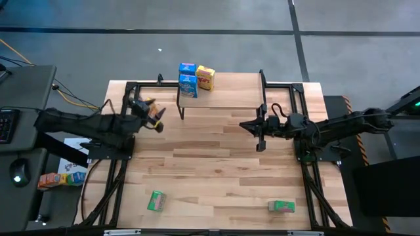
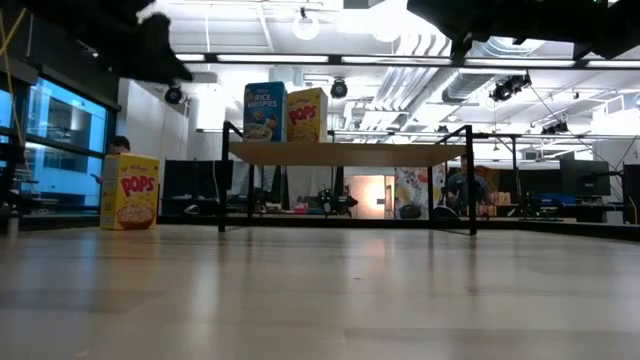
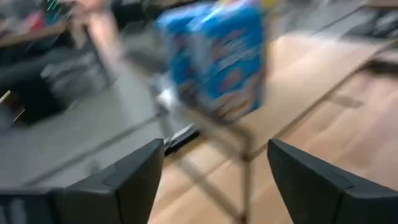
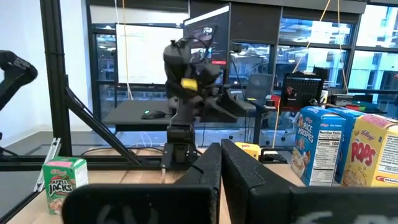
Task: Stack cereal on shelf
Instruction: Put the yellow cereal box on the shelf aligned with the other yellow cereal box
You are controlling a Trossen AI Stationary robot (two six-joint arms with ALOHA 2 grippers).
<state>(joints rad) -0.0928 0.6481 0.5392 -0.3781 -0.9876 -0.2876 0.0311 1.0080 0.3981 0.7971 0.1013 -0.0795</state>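
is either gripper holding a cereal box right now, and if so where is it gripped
Neither. The left gripper is open and empty near the shelf. The right gripper is shut on nothing, hanging over the table's middle.

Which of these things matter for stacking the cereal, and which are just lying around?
Belonging: shelf; on it, blue boxes and yellow box; on the tabletop, second yellow box, green box, other green box; left gripper, open; right gripper, shut.
Lying about: keyboard, mouse, both off the table.
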